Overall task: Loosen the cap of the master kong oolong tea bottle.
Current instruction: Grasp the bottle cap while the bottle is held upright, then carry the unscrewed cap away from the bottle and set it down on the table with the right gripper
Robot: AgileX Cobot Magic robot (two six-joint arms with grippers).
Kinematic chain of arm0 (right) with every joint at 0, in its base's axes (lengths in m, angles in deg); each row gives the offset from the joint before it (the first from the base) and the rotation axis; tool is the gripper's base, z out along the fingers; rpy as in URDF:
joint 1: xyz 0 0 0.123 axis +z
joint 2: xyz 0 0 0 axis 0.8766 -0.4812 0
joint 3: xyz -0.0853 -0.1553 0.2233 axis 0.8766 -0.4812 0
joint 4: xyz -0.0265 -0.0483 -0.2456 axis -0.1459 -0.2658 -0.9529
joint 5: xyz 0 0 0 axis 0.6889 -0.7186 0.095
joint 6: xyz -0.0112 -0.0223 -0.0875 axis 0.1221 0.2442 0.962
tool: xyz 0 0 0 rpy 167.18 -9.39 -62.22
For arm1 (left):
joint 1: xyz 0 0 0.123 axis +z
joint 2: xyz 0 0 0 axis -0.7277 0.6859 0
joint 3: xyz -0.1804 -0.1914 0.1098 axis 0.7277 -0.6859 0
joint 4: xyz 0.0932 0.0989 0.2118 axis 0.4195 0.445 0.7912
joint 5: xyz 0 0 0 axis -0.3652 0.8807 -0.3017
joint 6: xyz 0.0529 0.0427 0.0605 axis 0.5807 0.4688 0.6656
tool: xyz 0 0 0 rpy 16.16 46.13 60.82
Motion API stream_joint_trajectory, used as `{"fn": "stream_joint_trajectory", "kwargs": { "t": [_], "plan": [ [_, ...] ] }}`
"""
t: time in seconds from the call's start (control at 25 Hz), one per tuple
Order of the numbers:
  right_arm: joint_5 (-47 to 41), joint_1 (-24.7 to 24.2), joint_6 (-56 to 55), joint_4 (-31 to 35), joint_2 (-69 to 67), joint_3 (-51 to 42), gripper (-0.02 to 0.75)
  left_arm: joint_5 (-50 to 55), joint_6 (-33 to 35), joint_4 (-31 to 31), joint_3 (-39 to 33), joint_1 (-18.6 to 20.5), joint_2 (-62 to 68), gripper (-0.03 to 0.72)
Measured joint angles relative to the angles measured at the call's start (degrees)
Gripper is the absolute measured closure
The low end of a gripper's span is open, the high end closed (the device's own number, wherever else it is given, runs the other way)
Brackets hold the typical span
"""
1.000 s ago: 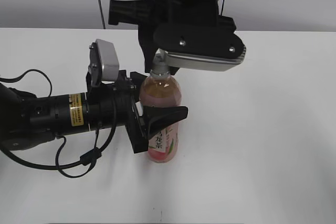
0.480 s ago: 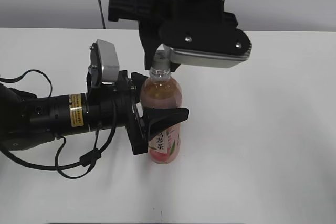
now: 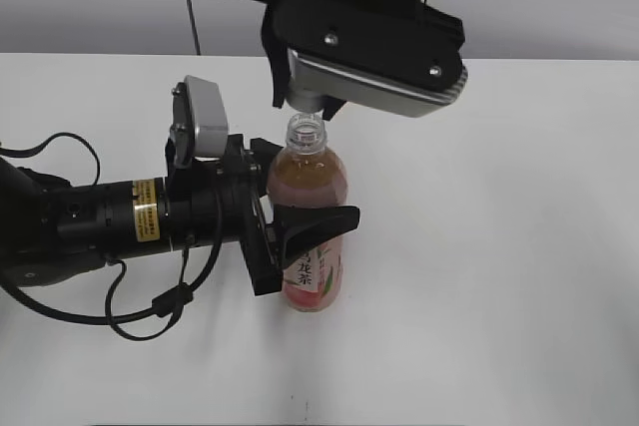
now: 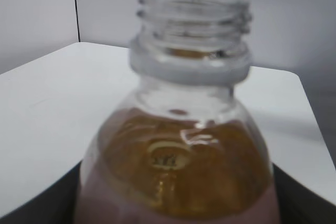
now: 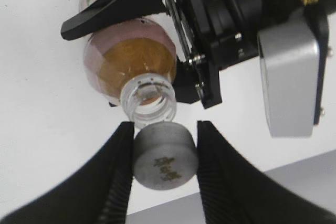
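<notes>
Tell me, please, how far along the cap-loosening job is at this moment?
Done and more: the cap is off, leaving the threaded neck of the bottle bare. In hand: the right hand grips the cap above the mouth, and the left hand clamps the bottle's body upright on the table. Nothing remains of the loosening.

the white table [image 3: 499, 276] carries the master kong oolong tea bottle [image 3: 312, 207], upright, mid-table toward the near edge.
</notes>
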Motion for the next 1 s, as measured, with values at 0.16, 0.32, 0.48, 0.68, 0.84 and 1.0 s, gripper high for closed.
{"fn": "stream_joint_trajectory", "kwargs": {
  "t": [0.16,0.32,0.48,0.68,0.84,1.0],
  "plan": [
    [0.06,-0.27,-14.19,-3.65,2.01,0.00,0.462,0.00,0.00,-0.05,0.00,0.00,0.00,0.233],
    [0.06,-2.33,-30.12,-4.65,3.26,-0.06,0.462,0.07,0.00,-0.11,0.00,0.00,0.00,0.233],
    [0.06,-5.89,-47.50,-8.96,3.26,-1.72,0.462,0.07,0.00,-0.11,0.00,0.00,0.00,0.233],
    [0.06,-13.28,-68.89,-8.31,3.26,-3.67,0.462,0.07,0.00,-0.11,0.00,0.00,0.00,0.233],
    [0.11,-17.99,-79.55,-3.94,3.26,-8.77,0.462,0.07,0.00,-0.11,0.00,0.00,0.00,0.233],
    [0.11,-20.18,-87.87,-3.32,3.26,-15.71,0.462,0.07,0.00,-0.11,0.00,0.00,0.00,0.233]
  ]
}}
